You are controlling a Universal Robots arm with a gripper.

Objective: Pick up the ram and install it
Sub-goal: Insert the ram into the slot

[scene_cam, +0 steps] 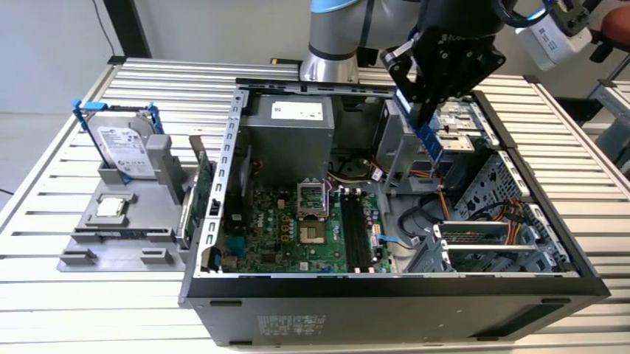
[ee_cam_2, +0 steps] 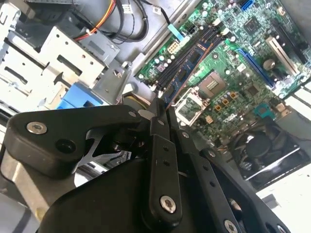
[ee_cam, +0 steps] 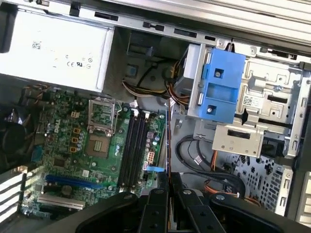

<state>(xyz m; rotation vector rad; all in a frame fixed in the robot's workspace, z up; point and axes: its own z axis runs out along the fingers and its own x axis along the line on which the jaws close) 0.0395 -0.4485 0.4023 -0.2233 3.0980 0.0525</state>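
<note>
Fingers (ee_cam: 156, 206) of the gripper (scene_cam: 421, 110) are pressed together on the ram (scene_cam: 430, 140), pinching its flat faces so that it hangs below them. This is judged to leave its lower edge free for the slots (scene_cam: 355, 230). The ram is in the air over the far right part of the open case (scene_cam: 394, 284) in the exterior view, not yet seated. The case holds the board (scene_cam: 285, 228), power supply (scene_cam: 291, 129) and cabling (scene_cam: 418, 221). At the exterior view's left, a grey stand (scene_cam: 108, 236) on the table (scene_cam: 59, 310) carries a drive (scene_cam: 126, 147) and a card (scene_cam: 202, 192), both upright.
</note>
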